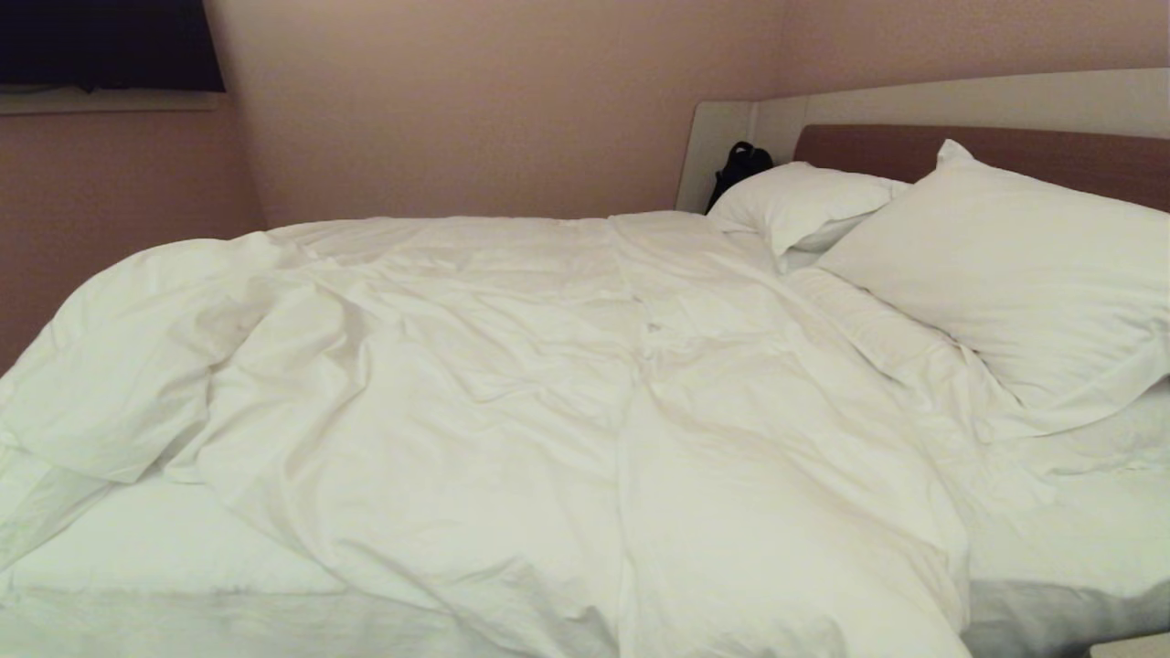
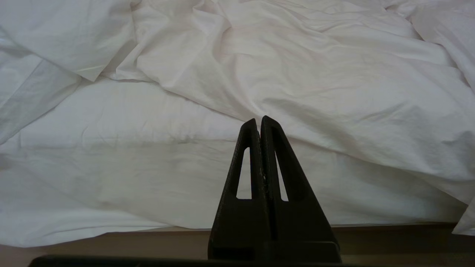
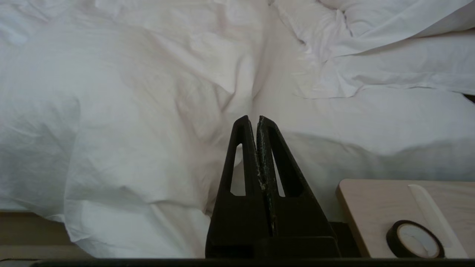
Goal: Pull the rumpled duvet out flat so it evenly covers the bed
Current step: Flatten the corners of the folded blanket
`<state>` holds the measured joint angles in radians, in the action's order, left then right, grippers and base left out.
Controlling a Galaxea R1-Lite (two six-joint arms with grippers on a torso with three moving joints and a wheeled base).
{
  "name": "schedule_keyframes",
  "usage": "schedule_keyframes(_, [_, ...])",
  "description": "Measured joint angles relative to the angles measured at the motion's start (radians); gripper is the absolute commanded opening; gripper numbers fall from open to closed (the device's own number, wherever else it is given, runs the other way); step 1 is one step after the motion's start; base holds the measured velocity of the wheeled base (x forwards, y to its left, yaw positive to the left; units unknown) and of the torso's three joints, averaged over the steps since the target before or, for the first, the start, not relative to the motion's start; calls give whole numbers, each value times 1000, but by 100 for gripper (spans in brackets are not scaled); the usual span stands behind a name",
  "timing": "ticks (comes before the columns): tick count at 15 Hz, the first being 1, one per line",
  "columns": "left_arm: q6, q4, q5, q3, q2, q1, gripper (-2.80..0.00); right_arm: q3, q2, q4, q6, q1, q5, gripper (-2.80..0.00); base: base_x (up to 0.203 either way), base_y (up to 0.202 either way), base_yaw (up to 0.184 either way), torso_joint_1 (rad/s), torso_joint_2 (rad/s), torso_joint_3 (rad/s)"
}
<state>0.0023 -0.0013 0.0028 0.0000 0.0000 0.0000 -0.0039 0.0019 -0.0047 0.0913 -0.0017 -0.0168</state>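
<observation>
The white duvet point(image 1: 548, 384) lies rumpled over the middle of the bed point(image 1: 164, 567), bunched in a thick fold at the left and draped over the near edge at the centre. Bare sheet shows at the near left and near right. Neither arm appears in the head view. My left gripper point(image 2: 258, 120) is shut and empty, held off the bed's near side and facing the duvet point(image 2: 315, 85) edge and the bare sheet. My right gripper point(image 3: 253, 119) is also shut and empty, facing the hanging duvet point(image 3: 130, 122) fold beside the mattress.
Two white pillows point(image 1: 1005, 274) lean on the brown headboard point(image 1: 877, 146) at the right. A black object point(image 1: 739, 166) sits behind the far pillow. A pale wooden bedside surface point(image 3: 386, 211) with a roll of black tape point(image 3: 415, 239) stands close to my right gripper.
</observation>
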Motion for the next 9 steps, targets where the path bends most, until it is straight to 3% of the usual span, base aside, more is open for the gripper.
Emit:
schedule_keyframes(4, [3, 0, 0, 0, 0, 0, -280, 3, -2, 3, -34, 0, 2, -280, 0, 0, 0, 0, 0, 0])
schedule_keyframes(9, [1, 0, 0, 0, 0, 0, -280, 4, -3, 2, -76, 0, 6, -280, -179, 0, 0, 5, 4, 1])
